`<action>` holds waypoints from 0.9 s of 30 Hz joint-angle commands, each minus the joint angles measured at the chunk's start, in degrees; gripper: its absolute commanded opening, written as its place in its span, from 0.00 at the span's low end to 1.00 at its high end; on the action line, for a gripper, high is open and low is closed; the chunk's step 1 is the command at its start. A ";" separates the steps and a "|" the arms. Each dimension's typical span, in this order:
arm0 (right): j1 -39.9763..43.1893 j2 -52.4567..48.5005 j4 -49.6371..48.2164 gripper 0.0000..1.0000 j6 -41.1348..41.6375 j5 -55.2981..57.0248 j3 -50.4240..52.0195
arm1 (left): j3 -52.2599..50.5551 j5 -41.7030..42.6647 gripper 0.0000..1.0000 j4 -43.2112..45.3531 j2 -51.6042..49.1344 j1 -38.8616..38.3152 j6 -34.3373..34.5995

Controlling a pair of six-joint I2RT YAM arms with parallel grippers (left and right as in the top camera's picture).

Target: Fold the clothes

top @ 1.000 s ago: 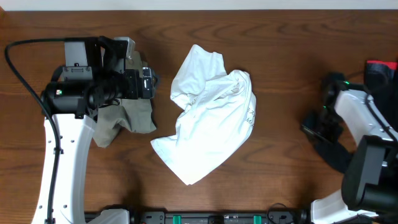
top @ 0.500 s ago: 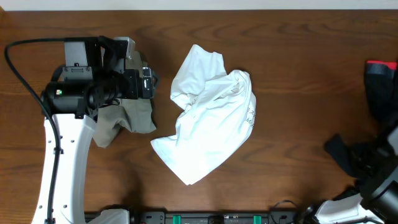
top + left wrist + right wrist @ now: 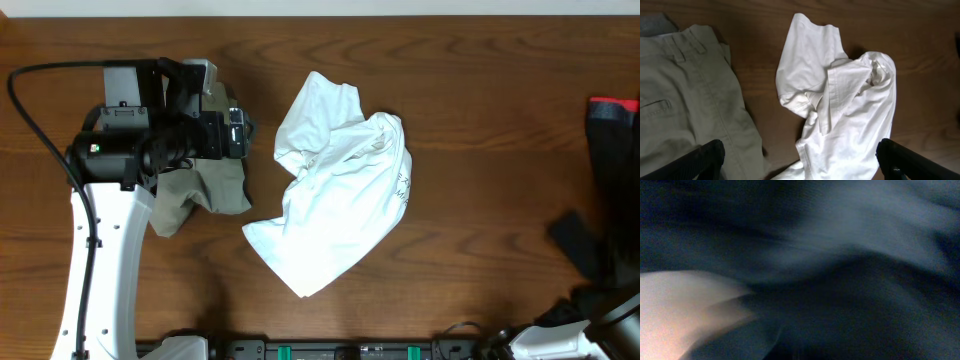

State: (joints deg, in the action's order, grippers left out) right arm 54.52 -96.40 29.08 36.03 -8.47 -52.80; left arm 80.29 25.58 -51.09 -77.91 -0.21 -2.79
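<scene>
The white T-shirt (image 3: 340,190) lies crumpled in the middle of the table and also shows in the left wrist view (image 3: 840,100). The khaki shorts (image 3: 205,190) lie under my left arm, with a grey piece (image 3: 655,22) at their far edge. My left gripper (image 3: 800,167) is open and empty, above the gap between shorts (image 3: 685,100) and T-shirt; overhead it is at the shorts' right edge (image 3: 238,130). A black garment (image 3: 580,245) lies at the lower right by my right arm (image 3: 600,335). The right wrist view shows blurred dark cloth (image 3: 840,280) and a pale patch at the lower left, and the fingers are hidden.
More black cloth (image 3: 612,160) with a red piece (image 3: 612,103) lies at the right table edge. The left arm's white link (image 3: 100,260) runs along the left side. Bare wood (image 3: 480,130) lies between the T-shirt and the right-hand clothes.
My right arm has swung from the right edge down to the lower right corner, mostly out of the overhead view, and the black garment has moved with it. The left arm and T-shirt have not moved.
</scene>
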 commanded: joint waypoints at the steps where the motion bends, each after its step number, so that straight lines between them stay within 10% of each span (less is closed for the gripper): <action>1: -0.22 5.70 -6.84 0.10 -10.40 -29.75 -0.79 | 1.20 1.03 0.98 0.00 0.11 -0.15 0.52; 7: -8.24 14.16 -15.91 0.41 -10.60 -48.37 -0.76 | 1.01 0.98 0.98 -0.24 0.02 -1.90 0.48; 17: -43.50 13.42 -16.63 0.84 -23.37 -30.49 -0.76 | 0.90 0.76 0.98 1.05 -4.98 -7.28 0.28; 27: -65.66 -6.91 -43.04 0.80 -16.94 -11.21 -0.79 | 0.90 0.81 0.98 0.76 -7.13 -8.61 0.31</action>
State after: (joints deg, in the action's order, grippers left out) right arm -8.14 -97.27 -8.54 15.05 -26.79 -53.56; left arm 80.31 25.76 -50.06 -85.03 -8.47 -2.79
